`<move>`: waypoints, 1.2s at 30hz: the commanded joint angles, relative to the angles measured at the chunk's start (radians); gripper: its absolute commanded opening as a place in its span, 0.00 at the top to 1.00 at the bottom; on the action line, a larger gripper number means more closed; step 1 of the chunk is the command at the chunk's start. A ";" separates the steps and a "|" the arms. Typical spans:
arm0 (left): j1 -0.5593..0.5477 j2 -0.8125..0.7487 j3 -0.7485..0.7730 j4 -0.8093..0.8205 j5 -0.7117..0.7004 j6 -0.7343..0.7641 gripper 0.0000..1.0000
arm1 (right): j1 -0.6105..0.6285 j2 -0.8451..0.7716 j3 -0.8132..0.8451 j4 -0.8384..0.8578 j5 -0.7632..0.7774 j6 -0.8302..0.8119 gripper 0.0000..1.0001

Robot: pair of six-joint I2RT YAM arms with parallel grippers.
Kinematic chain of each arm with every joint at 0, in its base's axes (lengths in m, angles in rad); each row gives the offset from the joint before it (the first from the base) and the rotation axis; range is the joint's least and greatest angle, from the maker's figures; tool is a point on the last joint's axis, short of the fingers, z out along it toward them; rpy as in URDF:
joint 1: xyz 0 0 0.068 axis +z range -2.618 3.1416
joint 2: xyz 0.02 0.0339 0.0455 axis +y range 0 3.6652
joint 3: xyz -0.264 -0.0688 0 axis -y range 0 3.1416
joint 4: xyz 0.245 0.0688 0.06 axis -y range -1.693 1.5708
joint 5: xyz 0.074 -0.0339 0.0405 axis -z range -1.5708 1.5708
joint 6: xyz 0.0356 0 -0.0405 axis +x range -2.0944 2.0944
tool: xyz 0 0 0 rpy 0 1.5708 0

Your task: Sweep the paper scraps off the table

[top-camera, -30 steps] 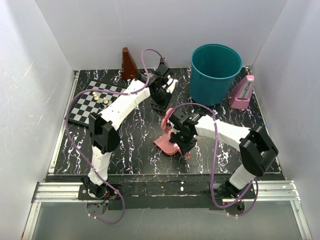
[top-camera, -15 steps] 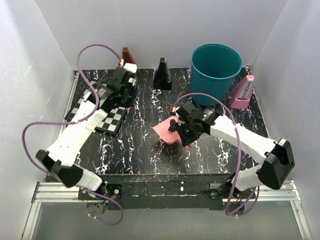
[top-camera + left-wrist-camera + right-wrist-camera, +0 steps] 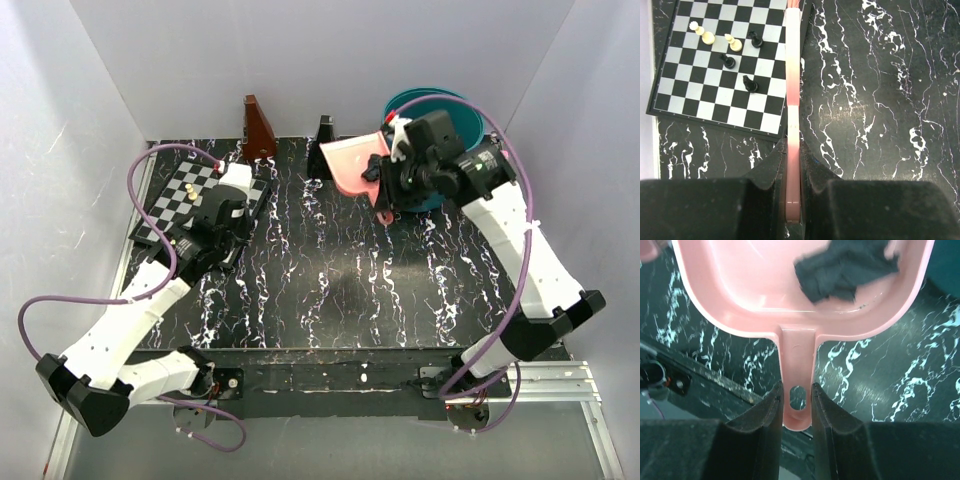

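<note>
Your left gripper [image 3: 793,160] is clenching the pink brush [image 3: 792,75] along the edge of the chessboard [image 3: 765,107], above the table [image 3: 880,100]. Your right gripper [image 3: 797,400] is grasping the handle of the pink dustpan [image 3: 740,285], which is holding a dark paper scrap [image 3: 840,272] beside the teal bin [image 3: 468,112].

Glossy plastic dustpan [image 3: 740,285], crumpled matt paper scraps [image 3: 840,272]

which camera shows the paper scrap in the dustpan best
Right wrist: the dark paper scrap lies in the pink dustpan held by the right gripper. Top external shows the dustpan beside the teal bin, scrap small but discernible. Left wrist misses both.
</note>
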 commanded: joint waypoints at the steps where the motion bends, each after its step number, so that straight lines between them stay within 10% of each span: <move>1: 0.000 -0.035 -0.062 0.096 0.042 0.009 1.00 | -0.091 0.106 0.216 -0.124 -0.040 0.009 0.99; 14: 0.000 -0.133 -0.188 0.167 0.170 0.003 1.00 | -0.433 0.226 0.401 0.108 -0.442 0.206 0.99; 23: 0.000 -0.118 -0.186 0.167 0.204 0.003 1.00 | -0.591 0.092 -0.023 0.848 -0.822 0.688 0.99; 30: 0.000 -0.113 -0.188 0.165 0.217 0.002 1.00 | -0.698 -0.021 -0.485 1.681 -0.815 1.224 0.99; 36: 0.000 -0.100 -0.185 0.167 0.228 0.000 1.00 | -0.721 -0.003 -0.626 2.023 -0.737 1.490 0.99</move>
